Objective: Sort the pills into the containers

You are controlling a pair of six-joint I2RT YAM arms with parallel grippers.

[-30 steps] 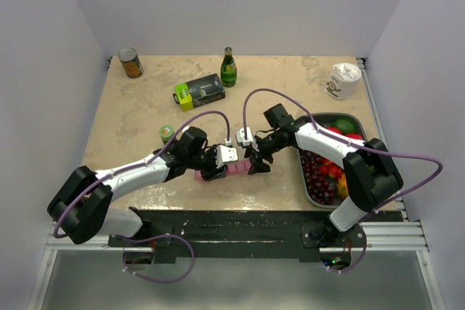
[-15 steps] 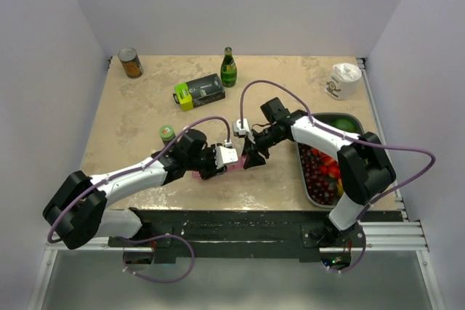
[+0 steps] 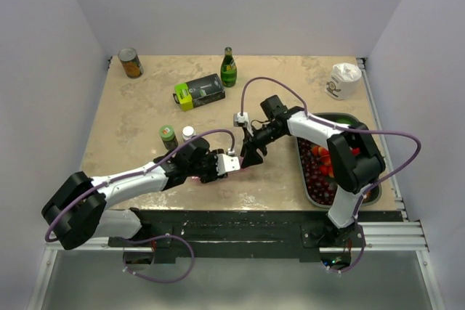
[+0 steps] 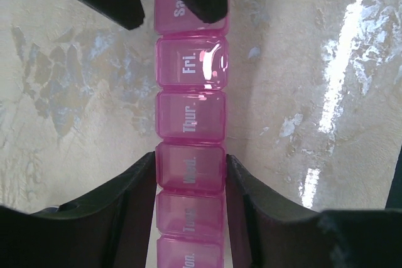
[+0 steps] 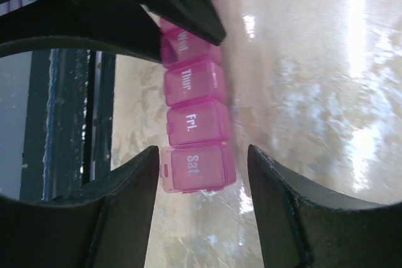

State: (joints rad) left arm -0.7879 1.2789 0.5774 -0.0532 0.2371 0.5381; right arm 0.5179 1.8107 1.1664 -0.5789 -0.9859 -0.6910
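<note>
The containers are one pink translucent strip of lidded day compartments, lying on the beige tabletop near its front edge. My left gripper is shut on the strip, its fingers pressed against both sides of the "Wed." compartment. My right gripper is open around the "Sat" end compartment, with a gap on each side. In the top view the two grippers meet nose to nose, the left and the right. All the lids I can see are closed. No pills are in view.
A white-capped bottle and a green-capped one stand just behind my left arm. A dark fruit tray lies at the right. Along the back stand a can, a green bottle, a black-and-green box and a white cup.
My left arm has swung toward the front edge, uncovering the white-capped bottle, and still grips the strip. My right gripper has shifted slightly left and back along the strip.
</note>
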